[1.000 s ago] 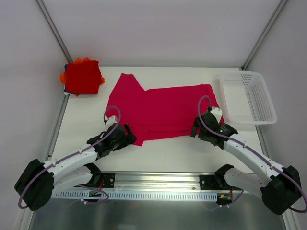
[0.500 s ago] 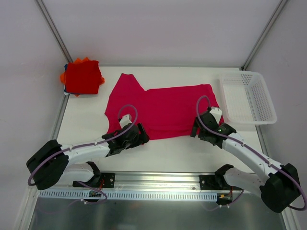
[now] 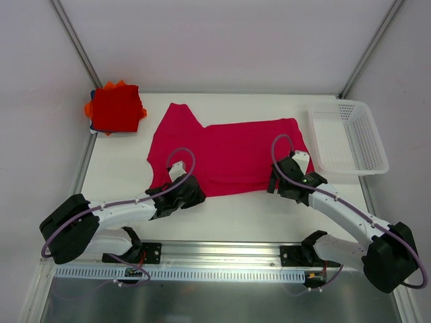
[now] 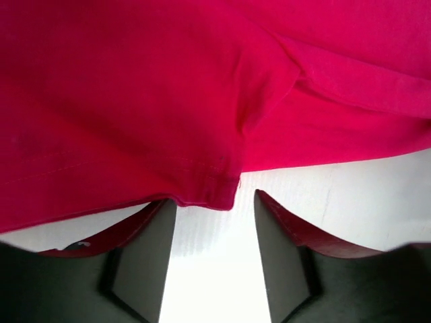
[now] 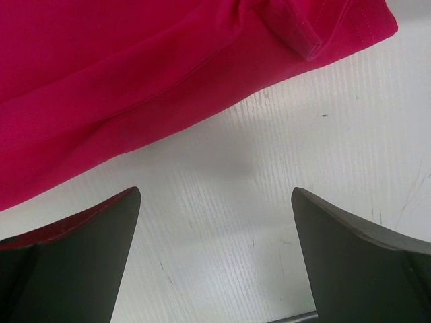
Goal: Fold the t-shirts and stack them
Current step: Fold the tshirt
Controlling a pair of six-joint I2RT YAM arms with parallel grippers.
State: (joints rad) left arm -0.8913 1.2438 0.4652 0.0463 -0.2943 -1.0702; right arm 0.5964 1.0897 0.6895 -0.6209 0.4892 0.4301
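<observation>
A crimson-pink t-shirt (image 3: 225, 151) lies half folded in the middle of the table. It fills the top of the left wrist view (image 4: 168, 101) and of the right wrist view (image 5: 135, 74). My left gripper (image 3: 192, 194) is open at the shirt's near left hem corner, fingers (image 4: 145, 249) on the table either side of it. My right gripper (image 3: 277, 182) is open and empty just short of the shirt's near right corner (image 5: 306, 47). A stack of folded shirts (image 3: 116, 108), bright red on top with orange and blue edges, sits at the far left corner.
A white perforated basket (image 3: 348, 138) stands at the right edge of the table (image 3: 242, 212), close to my right arm. Metal frame posts rise at both far corners. A rail runs along the near edge.
My left arm swung right along the shirt's near hem and then drew back slightly; the hem flap by it still sticks out. The right gripper has barely moved.
</observation>
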